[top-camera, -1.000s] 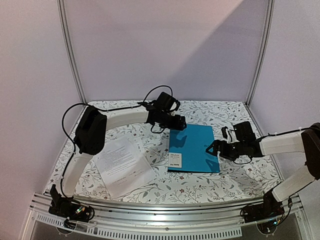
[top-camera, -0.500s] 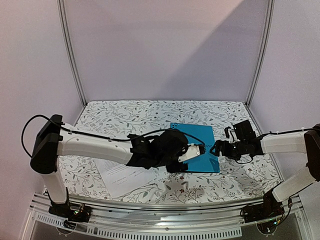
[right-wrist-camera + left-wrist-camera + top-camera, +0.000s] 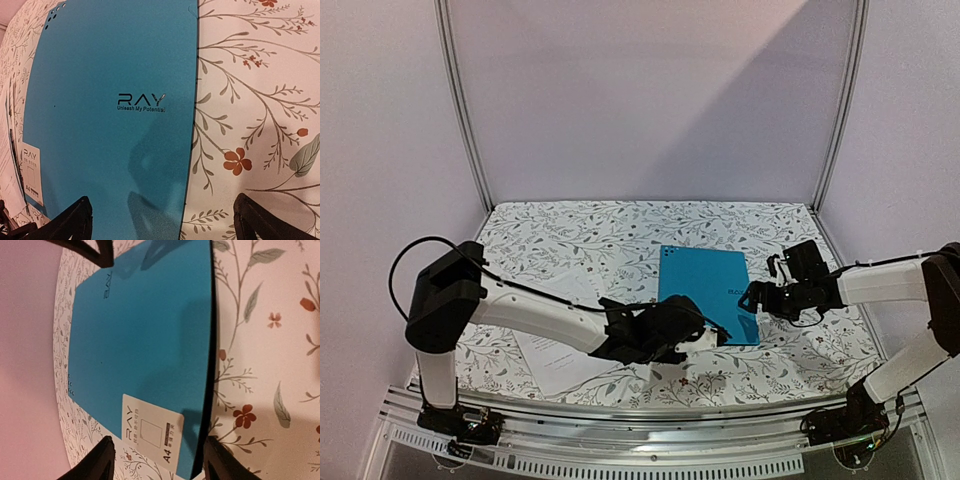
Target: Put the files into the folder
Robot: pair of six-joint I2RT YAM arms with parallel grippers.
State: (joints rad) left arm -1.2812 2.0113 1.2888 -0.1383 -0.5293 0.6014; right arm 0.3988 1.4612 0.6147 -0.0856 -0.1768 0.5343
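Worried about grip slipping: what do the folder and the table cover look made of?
Folder: likely thin plastic, smooth teal, soft sheen, crisp thin edge. Table cover: printed cloth or vinyl, matte floral pattern; can't tell which.

Top external: fixed high behind the arm bases, facing forward and down. It takes in the whole surface (image 3: 570, 235) and the back wall from far off.

Left wrist: very close and low over the folder (image 3: 145, 350), frame turned sideways, left hand (image 3: 157, 465) at the bottom edge.

Right wrist: equally close, looking in from the folder's right side, right hand (image 3: 162, 220) at the bottom.

All three views share the folder. Both wrist views catch its white label (image 3: 152, 432). Dark tips at the top of the left wrist frame are possibly the right hand.
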